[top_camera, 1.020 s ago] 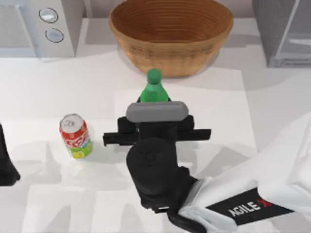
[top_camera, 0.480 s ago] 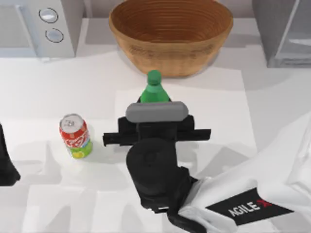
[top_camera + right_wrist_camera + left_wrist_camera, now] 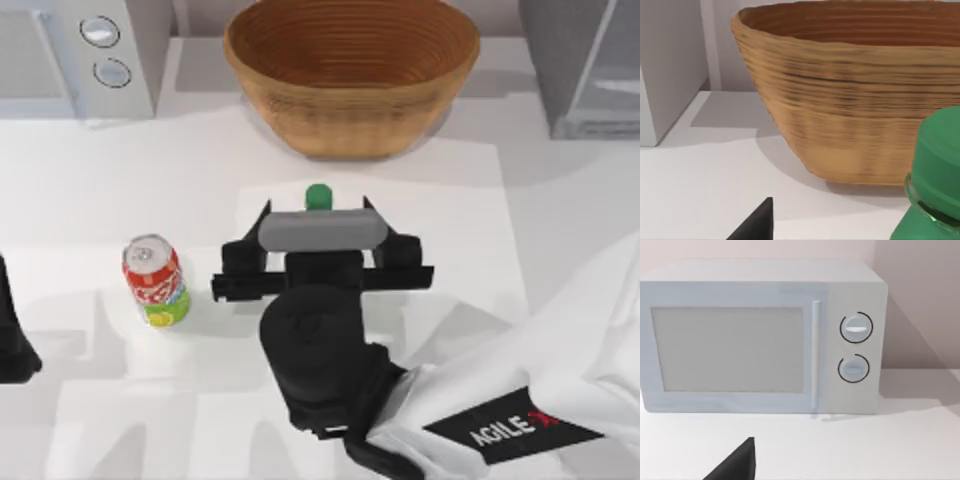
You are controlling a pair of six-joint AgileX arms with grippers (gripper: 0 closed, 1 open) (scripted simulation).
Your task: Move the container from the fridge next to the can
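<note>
at mid-table, right gripper [image 3: 318,208] spread wide around the container [image 3: 319,196], well apart from the can [image 3: 156,281]; left gripper [image 3: 12,335] parked at the left edge, its finger state unclear.

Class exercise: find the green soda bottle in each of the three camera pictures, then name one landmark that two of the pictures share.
Top view: green soda bottle's cap pokes out at the table's middle, just beyond the right end effector, in front of the wicker bowl.
Left wrist view: not in it; the white microwave stands there.
Right wrist view: cap and shoulder at the edge, before the bowl.
Shared landmark: the wicker bowl, in the top and right wrist views.
</note>
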